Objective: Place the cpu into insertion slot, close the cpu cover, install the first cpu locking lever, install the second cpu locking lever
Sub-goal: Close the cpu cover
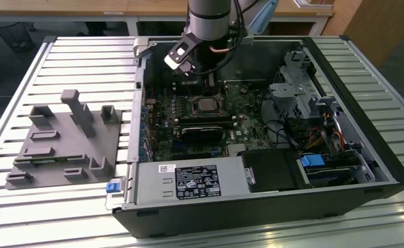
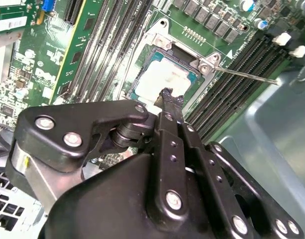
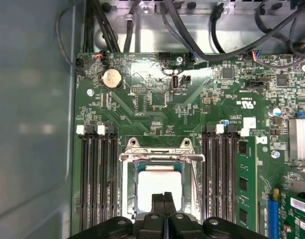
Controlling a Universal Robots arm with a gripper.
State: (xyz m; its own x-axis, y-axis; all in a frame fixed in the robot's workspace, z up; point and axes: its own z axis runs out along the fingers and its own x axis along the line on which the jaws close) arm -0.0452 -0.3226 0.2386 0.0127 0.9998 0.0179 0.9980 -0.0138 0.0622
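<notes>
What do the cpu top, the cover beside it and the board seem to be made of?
The cpu: dull silver metal, it seems; flat pale-grey sheen. The cover: bright bare metal, likely steel; it glints at the edges. The board: green lacquered circuit laminate, probably fibreglass; glossy glare, fine traces.

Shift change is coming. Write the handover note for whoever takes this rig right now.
Gripper: shut with nothing between its fingers, tips poised over the cpu; whether they touch it can't be judged.
Cpu: seated in the insertion slot on the green board.
Cover: the metal frame stands raised beside the cpu, so closing is still to be done.
Left: one thin locking lever juts free over the memory slots, apparently unlatched. The other lever's state can't be told.
</notes>
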